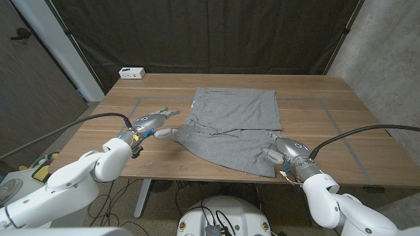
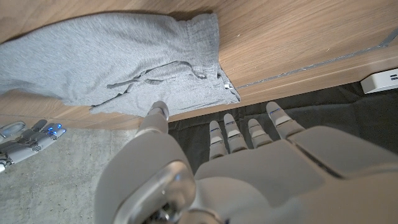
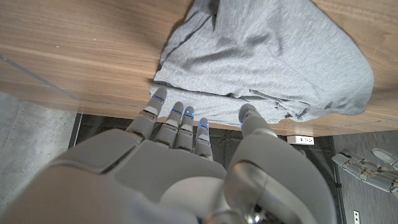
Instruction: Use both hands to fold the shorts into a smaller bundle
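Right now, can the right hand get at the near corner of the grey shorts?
Probably yes. The right hand is open at the near corner of the grey shorts, fingertips about at the fabric's edge, and nothing lies between them on the table.

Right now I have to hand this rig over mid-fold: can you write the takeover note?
Left hand: open, fingers spread, holding nothing, at the left edge of the grey fabric shorts; whether a fingertip touches the cloth I cannot tell.
Right hand: open, holding nothing, at the shorts' near right corner.
Shorts: lying mid-table on the wooden table, waistband with drawstring toward the left hand, the near part rumpled and skewed toward the right hand.
Done: at most a partial, untidy fold.
Left: grasp both ends and fold into a smaller bundle.
A small white box sits at the far left corner.
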Robot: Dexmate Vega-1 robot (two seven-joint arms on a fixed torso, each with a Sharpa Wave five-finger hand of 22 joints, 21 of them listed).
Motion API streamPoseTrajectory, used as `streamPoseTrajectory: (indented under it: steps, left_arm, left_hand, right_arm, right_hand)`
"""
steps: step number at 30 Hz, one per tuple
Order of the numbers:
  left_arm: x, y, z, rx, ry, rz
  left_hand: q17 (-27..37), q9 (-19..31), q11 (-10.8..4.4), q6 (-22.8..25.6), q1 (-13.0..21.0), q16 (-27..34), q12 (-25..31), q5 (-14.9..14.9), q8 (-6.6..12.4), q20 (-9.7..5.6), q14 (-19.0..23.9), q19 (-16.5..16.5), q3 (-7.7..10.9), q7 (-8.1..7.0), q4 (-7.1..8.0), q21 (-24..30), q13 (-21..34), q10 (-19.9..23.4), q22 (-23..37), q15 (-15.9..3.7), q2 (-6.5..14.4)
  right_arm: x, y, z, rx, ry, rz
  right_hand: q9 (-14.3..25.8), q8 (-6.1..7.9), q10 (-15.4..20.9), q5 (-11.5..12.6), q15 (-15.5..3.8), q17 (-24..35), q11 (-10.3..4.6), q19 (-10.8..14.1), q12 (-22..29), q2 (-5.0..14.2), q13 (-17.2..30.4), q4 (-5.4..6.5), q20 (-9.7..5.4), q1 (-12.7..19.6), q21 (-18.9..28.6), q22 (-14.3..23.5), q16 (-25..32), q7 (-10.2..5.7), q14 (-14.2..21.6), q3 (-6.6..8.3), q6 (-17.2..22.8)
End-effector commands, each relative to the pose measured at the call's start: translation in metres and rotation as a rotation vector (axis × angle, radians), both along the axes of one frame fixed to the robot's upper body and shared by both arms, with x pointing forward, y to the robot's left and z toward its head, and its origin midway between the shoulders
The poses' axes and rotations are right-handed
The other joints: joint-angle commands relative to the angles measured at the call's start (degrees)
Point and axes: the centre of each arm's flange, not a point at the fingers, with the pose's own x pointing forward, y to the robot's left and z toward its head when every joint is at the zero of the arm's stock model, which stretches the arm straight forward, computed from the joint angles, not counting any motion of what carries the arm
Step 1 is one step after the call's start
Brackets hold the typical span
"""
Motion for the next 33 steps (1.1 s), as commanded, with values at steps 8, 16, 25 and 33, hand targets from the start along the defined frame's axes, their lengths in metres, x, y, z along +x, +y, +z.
streamPoseTrajectory:
  steps: [8,16,25,33]
  left_arm:
    - [-0.001,-0.003,0.000,0.106,0.024,0.083]
    - [0.000,-0.002,0.001,0.148,0.021,0.133]
    - [0.000,-0.004,-0.003,0.216,-0.045,0.191]
    - [0.001,-0.009,-0.008,0.285,-0.131,0.239]
  left_hand:
    - [0.2,0.2,-0.18,2.8,4.0,0.5,0.3,0.7,0.26,0.35,2.9,2.9,0.17,-0.10,-0.64,0.7,0.2,2.8,-0.1,-0.32,-1.6]
    - [0.2,0.2,-0.81,3.9,5.8,0.4,0.5,0.9,0.28,0.23,3.6,3.7,0.27,-0.19,-0.76,0.7,0.3,4.4,-0.1,-0.39,-2.4]
    - [0.2,0.3,-1.53,7.3,10.8,0.2,0.5,1.7,0.76,-1.09,5.0,6.7,0.65,-0.18,-0.89,1.4,0.3,7.1,0.1,-0.60,-3.9]
    - [0.3,0.5,-2.49,11.1,16.0,0.6,0.7,2.5,1.45,-1.87,8.1,8.4,0.46,0.01,-0.73,1.8,0.6,10.5,0.5,-1.75,-5.9]
  right_arm:
    - [-0.006,0.007,-0.014,-0.046,0.068,-0.030]
    - [-0.008,0.011,-0.017,-0.091,0.071,-0.059]
    - [-0.009,0.018,-0.024,-0.138,0.033,-0.081]
    - [-0.009,0.023,-0.030,-0.193,-0.010,-0.121]
  right_hand:
    - [0.2,0.86,2.8,0.2,-0.37,-0.1,-0.03,2.0,0.6,-1.86,0.2,-1.22,0.87,1.5,0.8,0.2,0.9,0.16,3.5,-0.31,3.3]
    - [0.2,0.81,4.8,0.7,-0.96,-0.3,0.06,3.2,0.9,-2.66,0.2,-2.59,1.00,3.4,0.9,0.2,1.4,0.32,6.1,-0.31,4.5]
    - [0.2,1.56,8.5,1.5,-2.67,-0.1,-0.22,5.5,1.4,-4.59,0.3,-4.07,0.38,7.3,1.2,0.2,2.3,0.68,10.2,-0.74,9.2]
    - [0.2,2.08,12.5,2.8,-4.76,0.8,-0.97,7.1,2.3,-7.68,0.7,-4.15,-0.51,11.0,1.3,0.3,3.9,0.98,14.3,-2.07,13.5]
